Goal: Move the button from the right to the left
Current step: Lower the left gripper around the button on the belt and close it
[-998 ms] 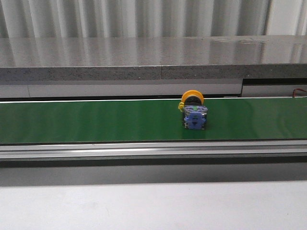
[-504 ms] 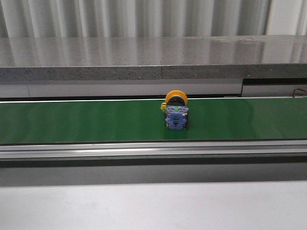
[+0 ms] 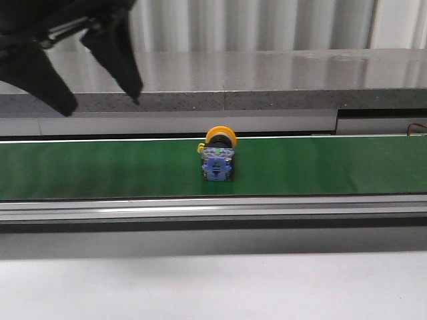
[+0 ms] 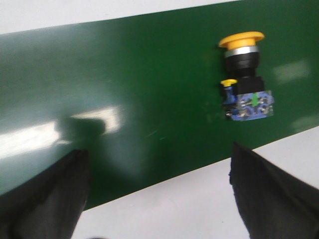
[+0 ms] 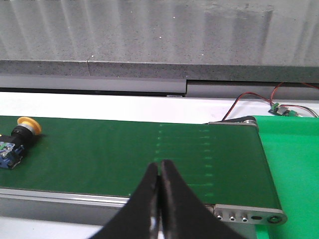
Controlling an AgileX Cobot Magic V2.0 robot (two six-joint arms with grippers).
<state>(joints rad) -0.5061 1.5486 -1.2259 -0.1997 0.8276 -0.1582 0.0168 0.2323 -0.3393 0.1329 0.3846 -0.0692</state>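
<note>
Front view, nearest first: a pale matte counter (image 3: pixel 213 287), then a brushed metal rail, then the smooth, glossy green belt (image 3: pixel 100 170). The button (image 3: pixel 218 157) lies on its side near the belt's middle, blocky blue-and-black body toward the camera, round yellow-orange cap behind. Beyond runs a speckled grey stone ledge (image 3: pixel 267 80).

The left end effector (image 3: pixel 100 73) hangs high and left of the button, its dark tapered fingers spread wide and holding nothing. The right end effector (image 5: pixel 159 199) sits well to the right, fingers pressed together and empty.

This looks like the approach step: the grasp is not yet made. The left arm needs to descend and straddle the button's body.
</note>
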